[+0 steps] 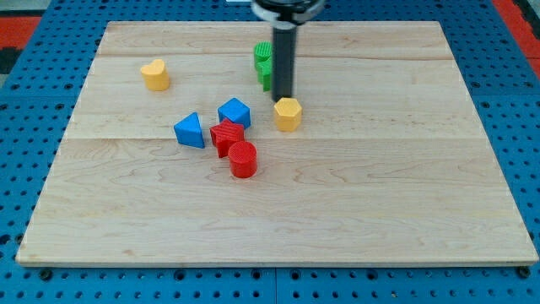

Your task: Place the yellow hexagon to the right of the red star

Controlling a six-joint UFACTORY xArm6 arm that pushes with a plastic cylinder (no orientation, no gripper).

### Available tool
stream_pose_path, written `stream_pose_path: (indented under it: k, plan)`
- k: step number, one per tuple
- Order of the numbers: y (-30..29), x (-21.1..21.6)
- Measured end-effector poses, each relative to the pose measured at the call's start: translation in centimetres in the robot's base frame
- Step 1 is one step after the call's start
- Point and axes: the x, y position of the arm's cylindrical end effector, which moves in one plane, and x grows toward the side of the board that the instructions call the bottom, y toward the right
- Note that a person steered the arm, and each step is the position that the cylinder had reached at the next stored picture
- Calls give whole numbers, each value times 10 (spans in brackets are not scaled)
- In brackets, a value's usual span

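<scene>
The yellow hexagon (288,113) sits near the board's middle, to the right of and a little above the red star (226,136). My tip (282,100) stands right at the hexagon's top-left edge, seemingly touching it. The rod rises from there to the view's top. The red star lies between a blue block (234,111) above it and a red cylinder (243,159) below it, close to both.
A blue triangle (190,131) lies left of the red star. Green blocks (263,65) stand partly hidden behind the rod. A yellow heart (155,74) sits at the upper left. The wooden board (380,194) lies on a blue pegboard.
</scene>
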Motion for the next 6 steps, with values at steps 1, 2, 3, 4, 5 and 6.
stream_pose_path:
  k: [1, 2, 3, 4, 5, 6]
  plan:
    - [-26, 2]
    - [11, 46]
    - [57, 59]
    - [127, 72]
    - [154, 72]
    - [99, 42]
